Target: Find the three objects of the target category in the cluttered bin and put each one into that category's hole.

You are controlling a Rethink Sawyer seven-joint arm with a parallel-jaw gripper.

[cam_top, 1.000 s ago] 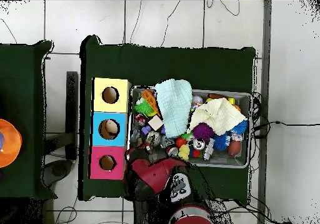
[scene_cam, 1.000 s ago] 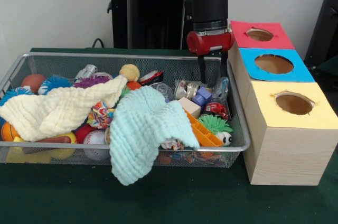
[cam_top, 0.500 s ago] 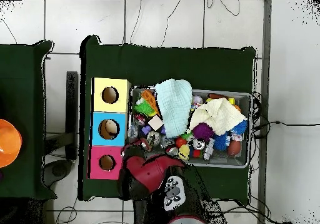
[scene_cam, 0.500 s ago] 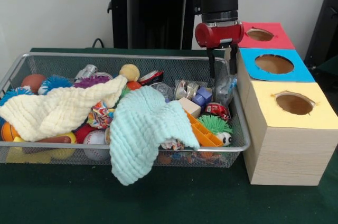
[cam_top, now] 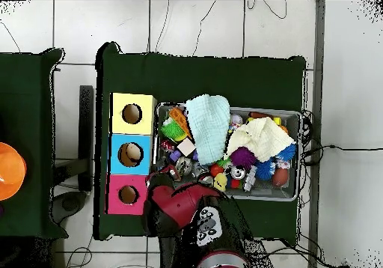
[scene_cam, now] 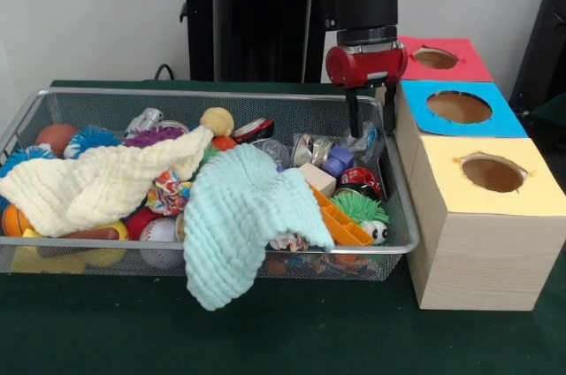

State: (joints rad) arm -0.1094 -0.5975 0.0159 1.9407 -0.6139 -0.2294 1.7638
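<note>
Claw [scene_cam: 371,130], fingers spread around a clear plastic item [scene_cam: 365,141], is positioned at the wire bin's [scene_cam: 212,96] 2 o'clock corner.

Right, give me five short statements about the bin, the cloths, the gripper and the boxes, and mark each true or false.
1. The mint cloth hangs over the wire bin's near rim. True.
2. The yellow-topped box stands farthest from the camera in the front view. False: it is nearest; the red-topped box is farthest.
3. The gripper is at the bin's end beside the boxes. True.
4. The cream cloth covers the green spiky toy. False: the toy lies uncovered.
5. Each box top has a round hole. True.
</note>
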